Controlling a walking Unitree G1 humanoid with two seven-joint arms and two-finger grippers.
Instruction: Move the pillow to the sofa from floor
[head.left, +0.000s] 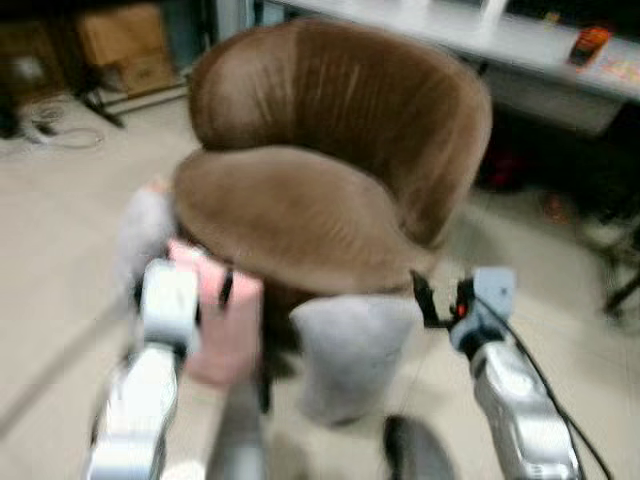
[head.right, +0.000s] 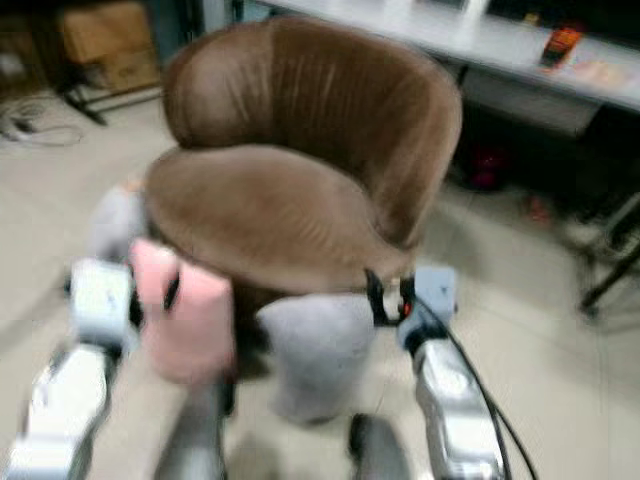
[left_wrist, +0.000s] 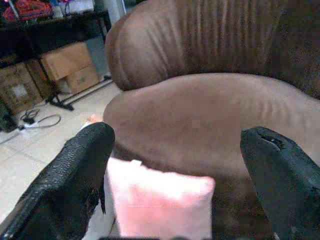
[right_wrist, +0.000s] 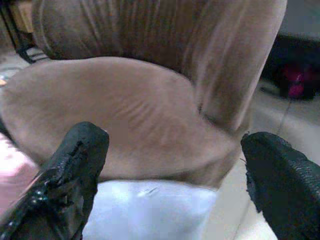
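Left eye view: a brown round-backed sofa chair is seen standing on a pale tiled floor, its seat cushion bulging toward the near side. A pink pillow is seen on the floor against the near left of the seat base, and a grey pillow leans just right of it (both blurred). A second grey shape is noted at the chair's left side; what it is cannot be told. The left gripper is raised in front of the pink pillow, the right gripper just right of the grey pillow. A long white table runs along the far right, with an orange item on it. Cardboard boxes and loose cables are seen far left.

Right eye view: the same layout is recorded, slightly shifted. A dark metal leg is noted at the right edge.

Left wrist view: the two black fingers are spread wide and nothing is held; the pink pillow lies between them, at the foot of the brown seat. Boxes under a dark shelf are seen beyond.

Right wrist view: the fingers are likewise spread wide and empty, with the grey pillow between them below the seat edge. A magenta object is seen on the floor behind the chair (identity unclear).
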